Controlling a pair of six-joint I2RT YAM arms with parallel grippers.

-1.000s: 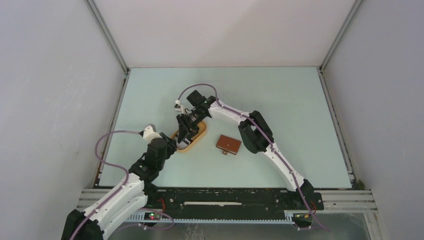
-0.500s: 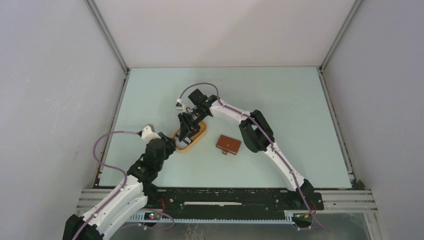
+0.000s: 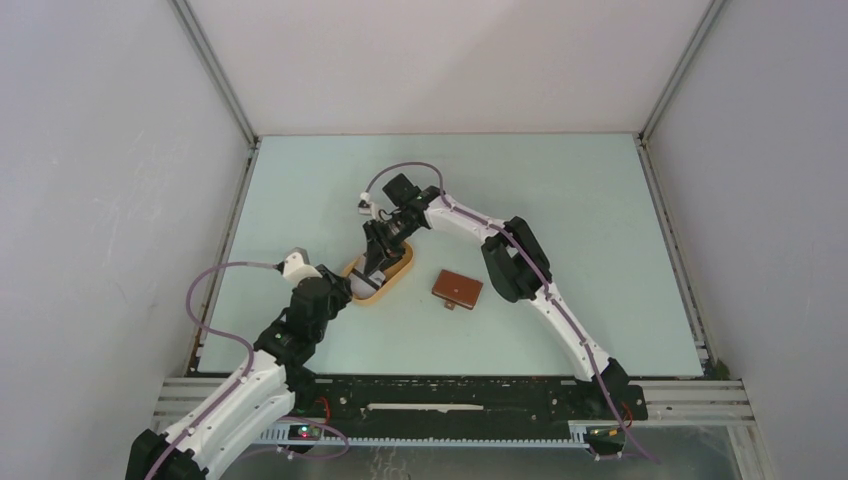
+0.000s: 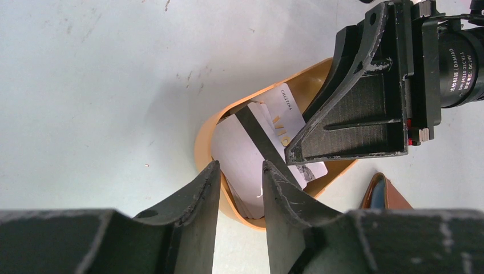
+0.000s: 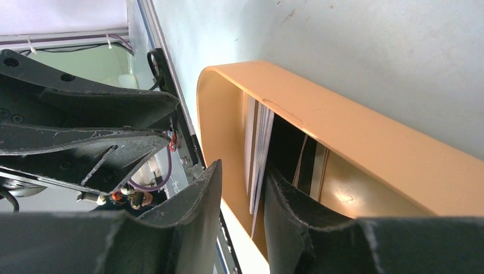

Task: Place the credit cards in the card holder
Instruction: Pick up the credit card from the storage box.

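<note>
Several grey and white credit cards (image 4: 251,142), one with a dark stripe, lean in an orange tray (image 3: 395,272). The reddish-brown card holder (image 3: 457,289) lies closed on the table, right of the tray, its corner (image 4: 394,197) showing in the left wrist view. My left gripper (image 4: 241,182) is open at the tray's near end, one finger outside the rim and one over the cards. My right gripper (image 5: 242,188) reaches down into the tray from the far side, open. The tray's wall and the on-edge cards (image 5: 259,154) stand between its fingers.
The pale green table (image 3: 560,220) is walled in by white panels at the left, the back and the right. A black rail (image 3: 450,400) with the arm bases runs along the near edge. The two grippers sit close together over the tray (image 4: 205,137).
The right gripper's jaws have narrowed and its wrist has shifted slightly right over the tray. The left arm has hardly moved. The card holder has stayed put.
</note>
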